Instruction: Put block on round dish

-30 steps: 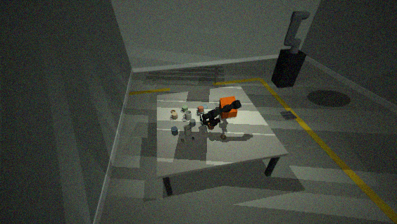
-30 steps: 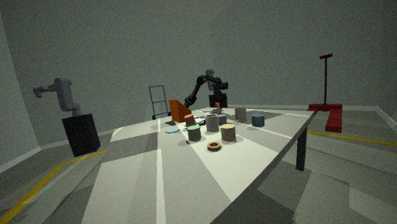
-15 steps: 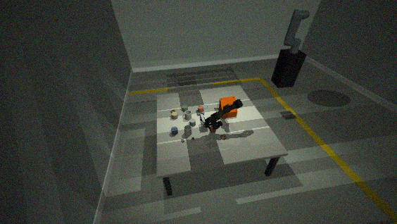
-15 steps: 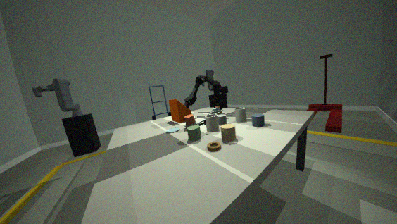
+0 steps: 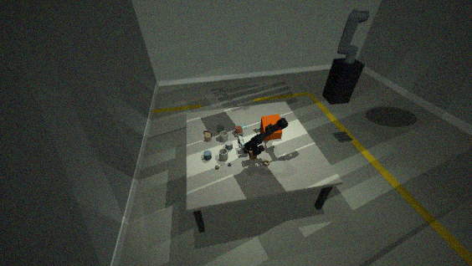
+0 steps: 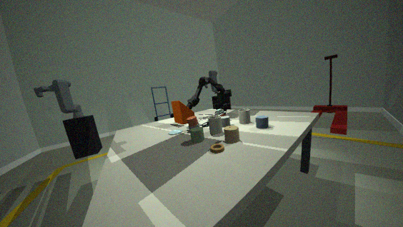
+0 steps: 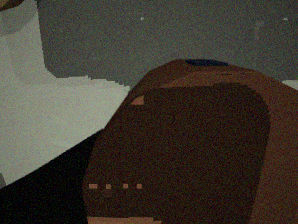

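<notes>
My gripper (image 5: 252, 151) is shut on a terracotta cup (image 5: 253, 156) (image 6: 223, 115) (image 7: 180, 140), which fills much of the wrist view. It holds the cup off to the near side of the balance. The other terracotta cup (image 5: 238, 129) (image 6: 192, 121) stands at the balance's far end in the top view. Pale bluish parts (image 5: 241, 140) (image 6: 219, 111) show close to the gripper; I cannot tell whether the block is among them. The round dish (image 5: 243, 126) (image 6: 175, 132) is light blue and lies beside the standing cup, with nothing visible on it.
An orange box (image 5: 271, 126) (image 6: 181, 113) stands by the arm. Grey cylinders (image 5: 223, 155) (image 6: 215, 125), a blue one (image 5: 207, 155) (image 6: 261, 122), a tan one (image 5: 207, 135) (image 6: 231, 134) and a green one (image 6: 197, 135) stand across the table. A ring (image 5: 265, 161) lies near the held cup.
</notes>
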`<state>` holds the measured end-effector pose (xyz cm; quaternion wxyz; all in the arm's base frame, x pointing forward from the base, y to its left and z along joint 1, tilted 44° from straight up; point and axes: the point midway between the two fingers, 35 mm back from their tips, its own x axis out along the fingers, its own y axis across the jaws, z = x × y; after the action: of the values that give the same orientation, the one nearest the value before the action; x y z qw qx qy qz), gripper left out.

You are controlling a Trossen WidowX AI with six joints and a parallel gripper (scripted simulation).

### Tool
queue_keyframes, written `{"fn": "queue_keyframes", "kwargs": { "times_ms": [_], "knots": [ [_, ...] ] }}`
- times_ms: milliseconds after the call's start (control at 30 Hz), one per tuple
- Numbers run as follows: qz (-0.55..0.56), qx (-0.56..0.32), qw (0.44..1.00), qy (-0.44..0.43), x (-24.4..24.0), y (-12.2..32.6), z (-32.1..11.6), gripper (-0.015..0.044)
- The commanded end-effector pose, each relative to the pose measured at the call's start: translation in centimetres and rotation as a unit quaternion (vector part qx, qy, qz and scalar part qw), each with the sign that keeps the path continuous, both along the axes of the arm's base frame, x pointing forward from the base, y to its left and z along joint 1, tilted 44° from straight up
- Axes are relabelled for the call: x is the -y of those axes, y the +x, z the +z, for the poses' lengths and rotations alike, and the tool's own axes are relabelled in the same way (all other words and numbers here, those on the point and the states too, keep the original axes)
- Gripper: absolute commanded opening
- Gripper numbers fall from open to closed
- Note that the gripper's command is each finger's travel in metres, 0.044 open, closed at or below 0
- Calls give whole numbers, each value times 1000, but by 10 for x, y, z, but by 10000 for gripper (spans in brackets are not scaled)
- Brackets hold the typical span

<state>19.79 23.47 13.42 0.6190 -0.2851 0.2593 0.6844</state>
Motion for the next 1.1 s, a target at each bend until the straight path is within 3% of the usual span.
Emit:
{"fn": "queue_keyframes", "kwargs": {
  "times_ms": [0,200,767,900,1067],
  "knots": [
    [-3,-6,1000,-4,-4,0,-8,0],
    [-3,-6,1000,-4,-10,-1,-15,0],
    [0,-1,1000,-1,-1,1,-2,440],
    [-3,-5,1000,-5,30,3,27,440],
    [-3,-5,1000,-5,32,3,28,440]
  ]
}}
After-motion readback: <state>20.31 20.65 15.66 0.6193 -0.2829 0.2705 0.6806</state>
